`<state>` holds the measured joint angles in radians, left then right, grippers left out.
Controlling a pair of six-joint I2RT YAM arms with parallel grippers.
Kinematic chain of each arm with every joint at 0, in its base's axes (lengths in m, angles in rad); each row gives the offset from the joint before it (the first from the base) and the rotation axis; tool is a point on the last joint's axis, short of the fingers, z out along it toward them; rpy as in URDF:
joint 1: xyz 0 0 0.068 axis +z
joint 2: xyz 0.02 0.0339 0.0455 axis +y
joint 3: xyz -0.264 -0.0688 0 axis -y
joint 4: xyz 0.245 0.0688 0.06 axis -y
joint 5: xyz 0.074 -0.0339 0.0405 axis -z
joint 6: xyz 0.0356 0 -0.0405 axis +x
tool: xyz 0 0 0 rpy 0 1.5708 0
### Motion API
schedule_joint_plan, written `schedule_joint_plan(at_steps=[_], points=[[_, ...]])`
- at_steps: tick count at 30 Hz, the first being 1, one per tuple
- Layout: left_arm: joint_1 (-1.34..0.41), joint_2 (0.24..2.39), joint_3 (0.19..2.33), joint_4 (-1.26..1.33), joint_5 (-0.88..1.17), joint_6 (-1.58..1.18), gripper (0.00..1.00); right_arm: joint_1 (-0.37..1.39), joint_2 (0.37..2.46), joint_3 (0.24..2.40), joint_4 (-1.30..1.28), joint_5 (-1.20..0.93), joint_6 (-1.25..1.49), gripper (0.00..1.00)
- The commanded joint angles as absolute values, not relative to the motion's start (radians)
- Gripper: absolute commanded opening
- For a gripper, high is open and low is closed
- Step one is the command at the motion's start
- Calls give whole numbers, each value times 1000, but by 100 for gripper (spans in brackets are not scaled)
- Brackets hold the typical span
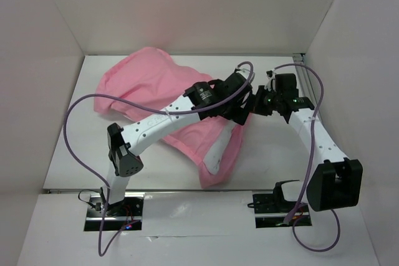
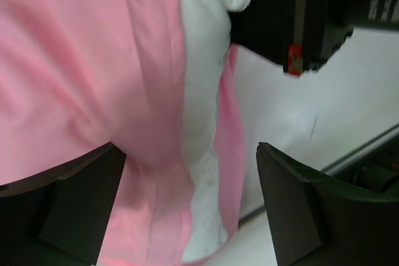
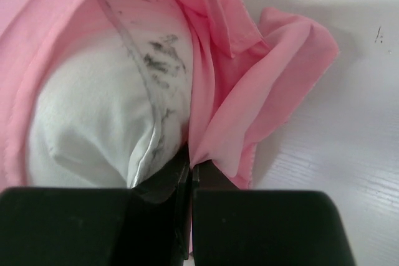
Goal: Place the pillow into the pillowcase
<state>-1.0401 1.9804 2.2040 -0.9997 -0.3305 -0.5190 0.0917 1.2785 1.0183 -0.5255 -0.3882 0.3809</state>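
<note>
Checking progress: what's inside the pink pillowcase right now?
The white pillow is inside the pillowcase, with one end showing at its open mouth. How far in it reaches is covered by the pillowcase itself.

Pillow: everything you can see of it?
The pillow is white, plump, plain fabric, with a stitched edge seam and dark grey smudges beside it. It is mostly inside the pillowcase; only one end shows at the open mouth, a white strip between pink hems in the left wrist view. It is held up off the table at the open mouth. The shut right gripper pinches the pink hem against its exposed corner.
</note>
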Motion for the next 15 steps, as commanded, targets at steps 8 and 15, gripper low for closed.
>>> schedule_joint_plan(at_steps=[8,15], points=[[-938,2210,2171,-849,-384,-515,0,81,1160,1012,-534,-344,431,0],[-861,2132,1889,-796,-161,-489,0,28,1172,1124,-454,-219,511,0]])
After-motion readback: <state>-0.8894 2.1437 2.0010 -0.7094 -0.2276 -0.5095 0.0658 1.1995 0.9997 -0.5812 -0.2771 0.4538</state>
